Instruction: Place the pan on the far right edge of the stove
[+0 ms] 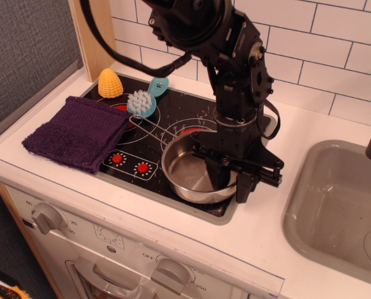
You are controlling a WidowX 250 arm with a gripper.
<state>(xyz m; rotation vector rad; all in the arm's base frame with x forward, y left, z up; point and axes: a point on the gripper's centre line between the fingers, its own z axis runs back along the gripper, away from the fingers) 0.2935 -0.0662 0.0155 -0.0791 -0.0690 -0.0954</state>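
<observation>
While it straddles the right-hand wall of the pan (198,171), the end effector (232,180) has 1 finger down inside the bowl and the other outside the rim, toward the sink (335,205). The fingers look closed in on that wall, though the actual contact is hidden behind the black housing, so a firm pinch is a judgement and not a certainty.

Immediately left of the end effector lies the rest of the pan, sitting flat on the front right part of the stove (173,112). Its long axis runs from the end effector's side out to the far left, where the thin wire-loop handle (149,126) points up and away toward the blue brush (141,103). With 1 arm only, there is no choice of which is nearer.

Shiny steel, shallow, straight-sided and empty, the pan reflects the arm above it. It already sits close to the stove's right rim, so any remaining shift rightward looks small.

Further left rest a purple cloth (76,132) and a yellow corn toy (110,83).
</observation>
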